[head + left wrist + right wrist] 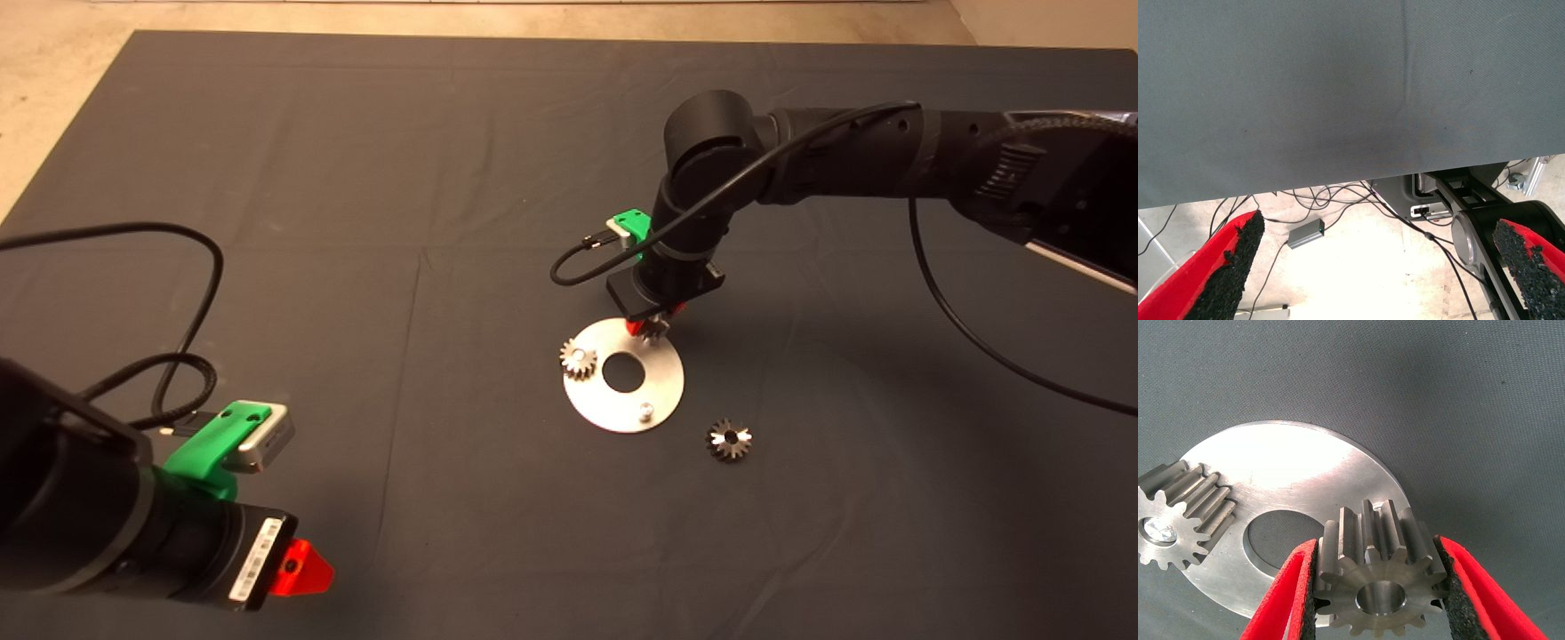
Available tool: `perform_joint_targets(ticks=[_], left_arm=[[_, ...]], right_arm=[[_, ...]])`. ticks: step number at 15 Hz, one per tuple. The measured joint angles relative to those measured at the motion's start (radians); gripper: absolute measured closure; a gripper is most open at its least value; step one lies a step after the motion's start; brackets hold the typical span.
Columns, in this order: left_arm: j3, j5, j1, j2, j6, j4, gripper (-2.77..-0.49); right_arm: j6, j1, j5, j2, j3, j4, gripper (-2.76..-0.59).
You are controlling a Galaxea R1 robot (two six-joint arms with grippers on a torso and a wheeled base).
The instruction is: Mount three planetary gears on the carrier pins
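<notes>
Right hand (pixel 1376 587) pinches one planetary gear (pixel 1377 577) by its toothed flanks, low over the silver disc (pixel 653 391) at its one o'clock edge. Left hand (pixel 1381 267) waits parked and spread wide, empty, at the desk's seven o'clock corner. One gear (pixel 578 359) sits pinned at nine o'clock; the five o'clock pin (pixel 646 411) stands bare; a spare gear (pixel 729 438) lies beside. Steel: stiff, dense, probably slippery; gripping across opposite teeth suits.

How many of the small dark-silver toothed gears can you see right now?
3. One gear sits on a pin of the flat round silver disc; one gear is clamped in the right gripper over the disc; one gear lies on the dark mat beside it.
</notes>
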Motion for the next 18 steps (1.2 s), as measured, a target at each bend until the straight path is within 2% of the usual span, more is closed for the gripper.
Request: perform_joint_targets(ticks=[18], left_arm=[[0.0, 0.0, 0.0, 0.0, 0.0, -0.001, -2.48]], right_arm=[[-0.004, 0.0, 0.0, -0.019, 0.013, 0.0, -1.07]])
